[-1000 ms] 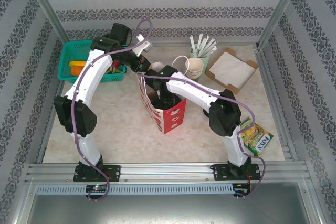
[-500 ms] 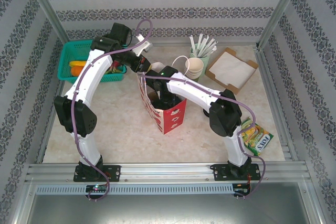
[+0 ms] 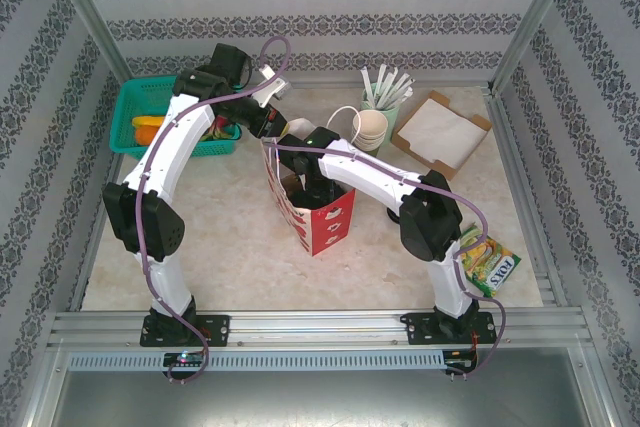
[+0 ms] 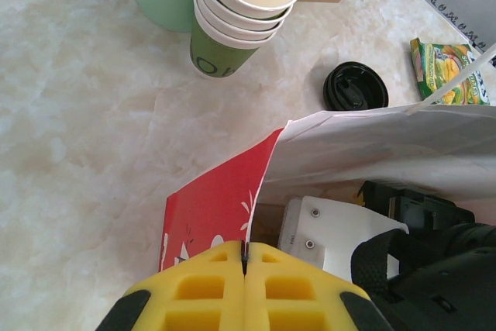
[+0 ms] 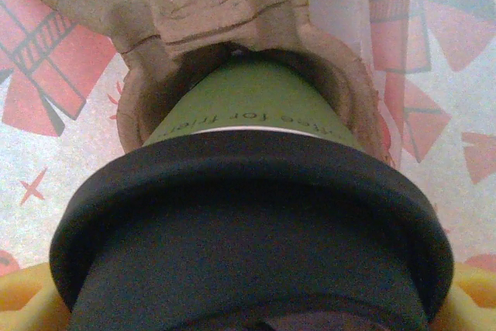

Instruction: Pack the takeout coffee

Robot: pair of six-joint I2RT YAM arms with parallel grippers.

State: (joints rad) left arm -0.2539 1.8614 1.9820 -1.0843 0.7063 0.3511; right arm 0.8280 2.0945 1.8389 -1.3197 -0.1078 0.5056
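Little has moved in the last second: your right arm [image 3: 375, 177] has eased its elbow slightly nearer, while your left arm and everything on the table [image 3: 220, 247] lie as they did.

At the far left stands the teal basket [image 3: 135, 97]. Right of it your left gripper [image 3: 270, 130] is shut tight on the far rim of the paper bag [image 3: 318, 219]; in the left wrist view its yellow fingers [image 4: 201, 292] meet with no gap, the bag's red panel running up into the seam.

The bag stands upright mid-table, and your right arm reaches down into it. Inside, the coffee cup [image 5: 248, 106] sits with its green wall in a hole of the brown pulp carrier [image 5: 155, 5], black lid on. Your right gripper [image 5: 248, 308] stands wide around that lid, a yellow finger [image 5: 19, 308] pressed at each side, so it is gripping the cup.

Further right, behind the bag, are the stack of cups [image 4: 248, 5] and a loose lid [image 4: 355, 87], then the cardboard tray [image 3: 440, 132]. The snack packet [image 3: 487, 262] lies near the right edge.
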